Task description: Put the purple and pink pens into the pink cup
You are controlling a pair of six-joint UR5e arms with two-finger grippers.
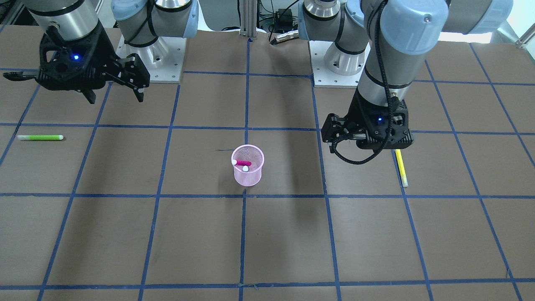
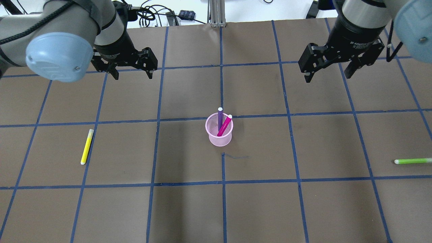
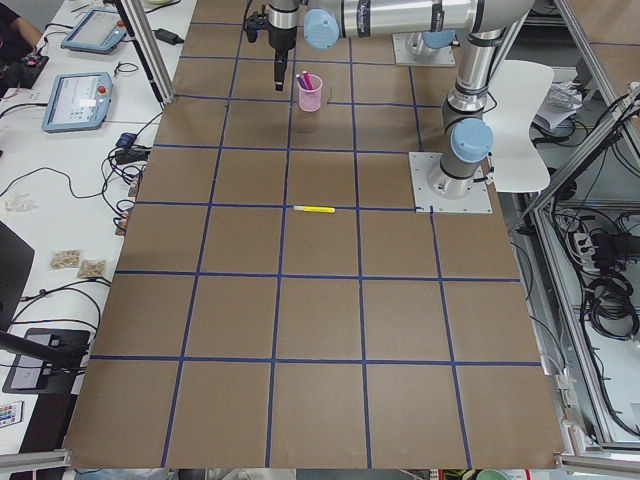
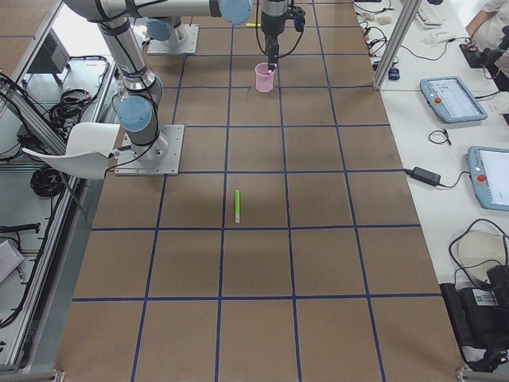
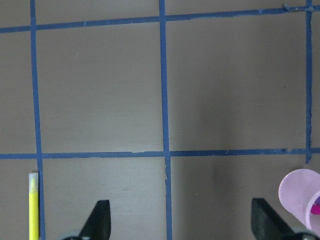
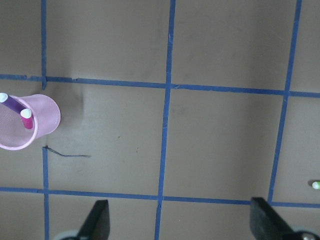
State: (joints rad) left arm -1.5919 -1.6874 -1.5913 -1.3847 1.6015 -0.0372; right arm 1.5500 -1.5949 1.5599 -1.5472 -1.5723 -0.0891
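In the overhead frame's centre, purple pen [image 2: 220, 116] and pink pen [image 2: 224, 126] lean upright inside the pink cup [image 2: 219, 139], midway below left claw [image 2: 133, 75] and right claw [image 2: 328, 77], both spread wide, empty.

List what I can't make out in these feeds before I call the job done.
Yellow pen: front-facing view, far end hidden behind the left gripper.
Green pen: overhead view, cut off by the right edge; right wrist view shows only its tip.
Pink cup: left wrist view, cut off by the right edge.
Purple pen: front-facing view, only its white cap shows.
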